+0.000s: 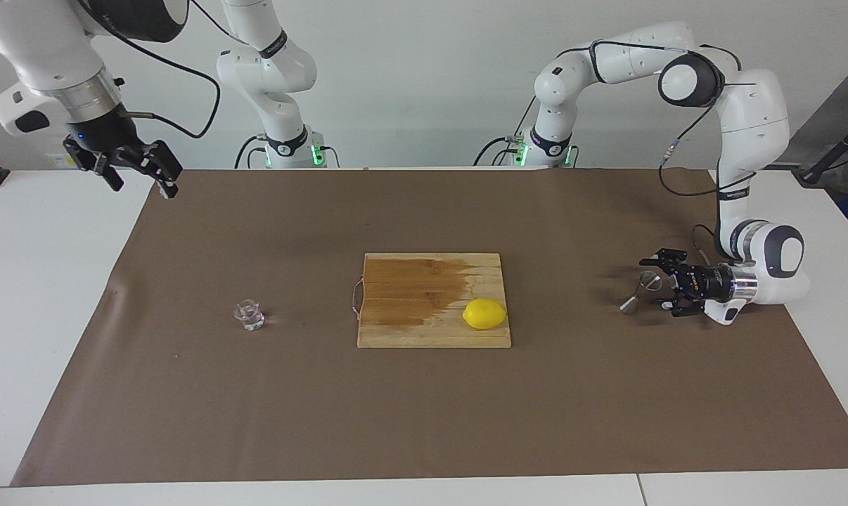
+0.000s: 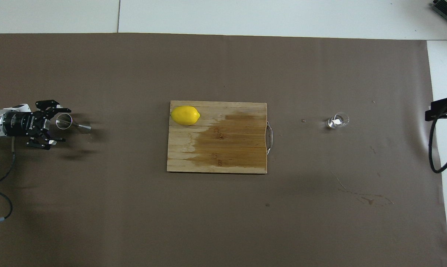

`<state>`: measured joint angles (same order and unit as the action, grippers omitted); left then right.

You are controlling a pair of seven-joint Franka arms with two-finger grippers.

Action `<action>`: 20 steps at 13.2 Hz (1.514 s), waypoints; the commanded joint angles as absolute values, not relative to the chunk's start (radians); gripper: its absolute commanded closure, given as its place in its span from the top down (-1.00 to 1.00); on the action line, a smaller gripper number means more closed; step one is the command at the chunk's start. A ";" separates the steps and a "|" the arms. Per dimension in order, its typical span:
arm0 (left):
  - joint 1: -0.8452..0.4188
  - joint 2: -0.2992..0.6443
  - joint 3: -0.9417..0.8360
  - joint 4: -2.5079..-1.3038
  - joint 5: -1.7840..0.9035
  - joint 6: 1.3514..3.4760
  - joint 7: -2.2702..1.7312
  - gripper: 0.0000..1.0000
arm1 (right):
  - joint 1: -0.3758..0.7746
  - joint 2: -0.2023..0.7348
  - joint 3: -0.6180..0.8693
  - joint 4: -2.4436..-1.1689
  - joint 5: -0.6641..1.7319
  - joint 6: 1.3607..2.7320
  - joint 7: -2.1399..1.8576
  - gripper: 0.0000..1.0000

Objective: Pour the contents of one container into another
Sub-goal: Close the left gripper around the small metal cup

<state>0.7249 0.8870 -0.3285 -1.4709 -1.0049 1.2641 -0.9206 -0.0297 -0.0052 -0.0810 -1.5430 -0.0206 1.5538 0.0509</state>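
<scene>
Jigger [image 1: 640, 291] stands just beside the left gripper [image 1: 666, 282], whose fingers are apart, while the glass cup [image 1: 249, 315] sits well apart from the raised right gripper [image 1: 139, 171], also spread.

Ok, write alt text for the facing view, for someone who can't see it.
The left gripper, open, is low beside a steel jigger at its end of the brown mat; a lemon sits on the central cutting board, with a glass cup toward the raised, waiting right gripper.

Wooden cutting board [image 1: 434, 301] mid-table on brown mat [image 1: 424, 422], roughly midway between both grippers, large dark wet stain across it. Yellow lemon [image 1: 484, 313] on board corner toward left gripper.
</scene>
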 commanded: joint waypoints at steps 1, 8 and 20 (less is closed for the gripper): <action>0.726 0.870 -0.327 -1.488 -1.014 1.278 -0.910 1.00 | -0.032 -0.028 -0.075 -1.543 -0.009 1.531 0.064 1.00; 0.726 0.871 -0.334 -1.483 -1.017 1.282 -0.881 1.00 | -0.032 -0.049 -0.077 -1.543 0.000 1.505 0.071 1.00; 0.726 0.873 -0.342 -1.485 -1.020 1.290 -0.807 1.00 | -0.031 -0.051 -0.069 -1.543 0.000 1.503 0.090 1.00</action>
